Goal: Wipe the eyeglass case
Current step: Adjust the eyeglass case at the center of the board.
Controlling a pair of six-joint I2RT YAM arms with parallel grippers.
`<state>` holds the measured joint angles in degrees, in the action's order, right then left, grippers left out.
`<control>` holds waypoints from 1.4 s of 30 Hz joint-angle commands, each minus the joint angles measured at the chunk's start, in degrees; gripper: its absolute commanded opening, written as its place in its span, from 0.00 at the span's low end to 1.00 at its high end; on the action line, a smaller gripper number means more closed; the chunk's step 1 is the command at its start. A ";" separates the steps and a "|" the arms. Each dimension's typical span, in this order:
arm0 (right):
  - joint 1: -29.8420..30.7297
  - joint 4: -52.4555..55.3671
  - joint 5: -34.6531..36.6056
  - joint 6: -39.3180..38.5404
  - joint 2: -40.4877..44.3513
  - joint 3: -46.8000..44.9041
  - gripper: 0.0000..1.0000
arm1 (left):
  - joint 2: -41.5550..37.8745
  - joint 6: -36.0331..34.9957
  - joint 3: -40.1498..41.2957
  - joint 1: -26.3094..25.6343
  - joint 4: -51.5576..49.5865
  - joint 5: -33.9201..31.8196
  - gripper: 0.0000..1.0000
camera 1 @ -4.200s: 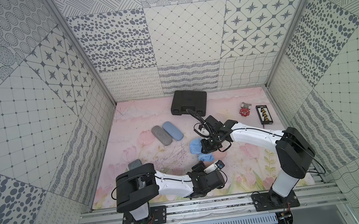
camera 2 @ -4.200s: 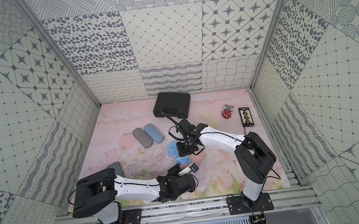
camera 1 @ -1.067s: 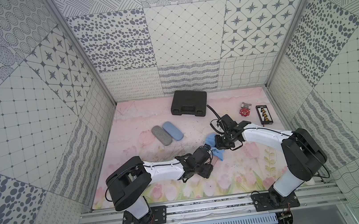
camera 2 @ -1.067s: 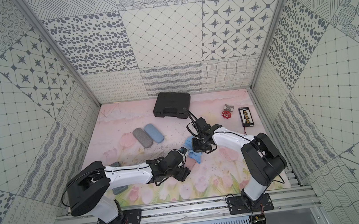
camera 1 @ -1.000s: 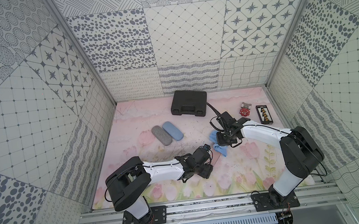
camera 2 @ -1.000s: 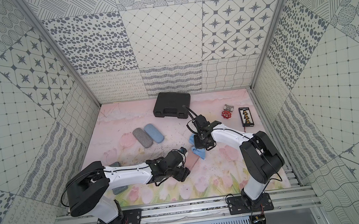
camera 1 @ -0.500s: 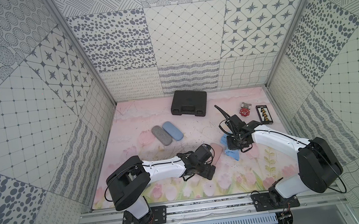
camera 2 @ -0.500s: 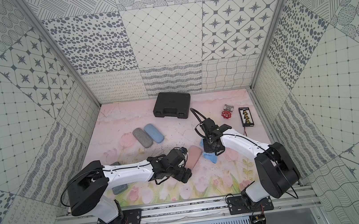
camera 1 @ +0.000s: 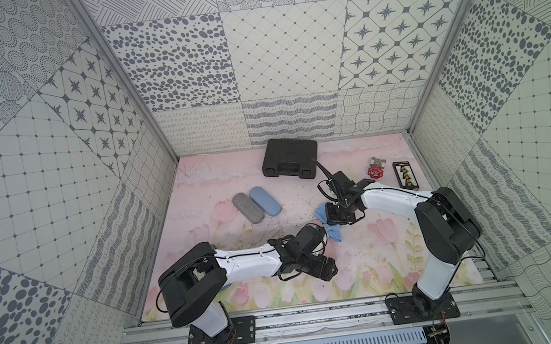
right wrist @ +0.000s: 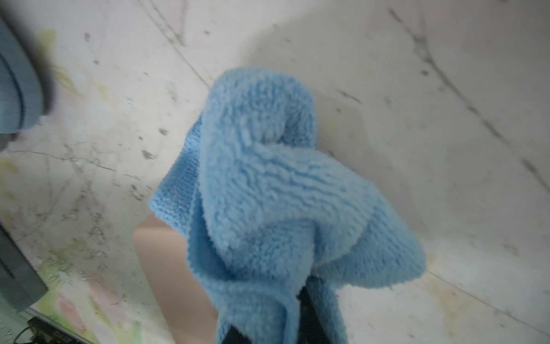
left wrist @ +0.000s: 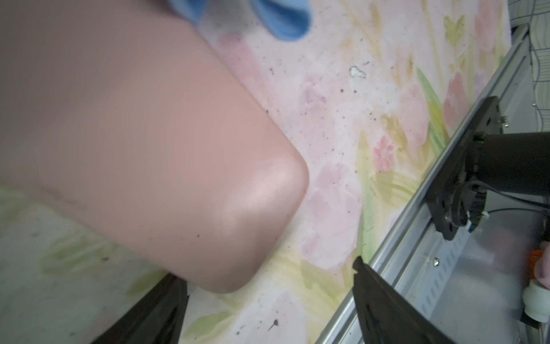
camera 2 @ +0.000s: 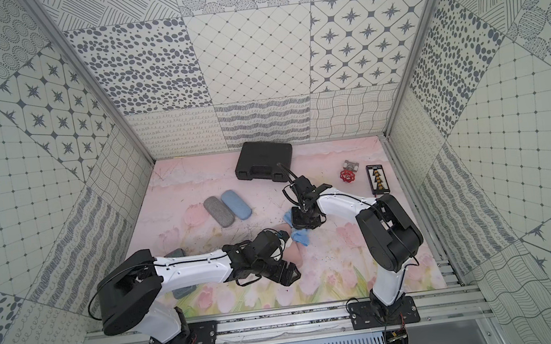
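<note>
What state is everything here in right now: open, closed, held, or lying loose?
pink eyeglass case: closed, lying flat, not gripped.
blue cloth: bunched up, pinched by the right gripper, over the pink eyeglass case's end.
left gripper: open, by the pink eyeglass case.
right gripper: shut on the blue cloth.
grey eyeglass case: closed, lying loose.
blue eyeglass case: closed, beside the grey one.
black tool case: closed.
</note>
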<state>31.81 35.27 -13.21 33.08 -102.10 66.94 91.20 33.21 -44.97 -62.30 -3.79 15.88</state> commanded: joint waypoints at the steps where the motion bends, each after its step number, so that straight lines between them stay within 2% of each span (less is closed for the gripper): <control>1: 0.30 -0.56 -3.79 -2.06 -0.34 2.83 0.00 | -2.96 1.15 -1.74 -1.63 8.41 3.29 0.90; 5: -2.85 3.01 1.65 -4.73 4.11 2.58 0.00 | -8.33 -4.48 -2.08 -1.67 0.46 -4.51 0.91; 8: -6.11 4.84 3.97 -5.37 9.90 0.12 0.00 | -11.32 -11.32 -5.18 -1.64 -11.54 -17.45 0.97; 10: -7.11 5.41 6.21 -4.39 14.33 -2.95 0.00 | -12.42 -13.96 -6.81 -1.12 -16.09 -28.60 0.99; 11: -7.05 5.34 6.81 -3.57 15.93 -4.66 0.00 | -12.53 -13.67 -7.24 -0.12 -16.94 -31.95 0.99; 13: -6.84 5.36 6.62 0.75 19.21 -9.27 0.00 | -12.68 -10.06 -7.17 4.30 -16.55 -33.51 0.99; 14: -6.62 5.10 6.18 2.78 20.32 -11.50 0.00 | -12.58 -8.72 -6.98 6.00 -15.75 -32.39 0.99; 16: -5.60 4.35 5.57 7.45 22.92 -16.76 0.00 | -11.67 -10.86 -6.35 9.03 -11.56 -25.15 0.99; 19: -2.45 4.35 7.63 13.87 26.64 -22.64 0.00 | -7.36 -12.82 -9.28 11.53 -11.22 -19.43 0.92; 21: 1.04 5.27 9.96 18.76 29.39 -24.91 0.00 | -3.64 -12.95 -12.46 13.33 -13.38 -17.06 0.90; 23: 5.88 4.46 13.20 24.16 32.11 -26.75 0.00 | -0.52 -12.06 -13.27 16.00 -12.18 -11.59 0.86; 25: 10.43 3.89 15.69 29.33 32.53 -27.76 0.08 | 2.18 -10.24 -13.35 18.50 -9.57 -5.51 0.83; 30: 16.26 -3.13 15.71 37.80 30.38 -31.02 0.04 | 6.97 -8.21 -13.79 21.03 -4.67 2.42 0.77; 34: 16.63 -6.39 15.71 38.49 27.67 -30.86 0.02 | 9.48 -6.37 -13.64 21.17 -1.74 6.79 0.73; 38: 16.04 -9.58 14.33 37.00 23.72 -29.74 0.01 | 9.84 -5.32 -10.86 21.50 0.21 7.57 0.72; 42: 12.84 -12.08 12.08 35.21 22.12 -28.85 0.00 | 6.80 -3.80 -6.95 21.61 1.16 7.76 0.72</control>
<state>46.65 30.09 -0.71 68.55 -78.06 37.30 100.01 26.46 -54.94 -40.86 -6.52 16.16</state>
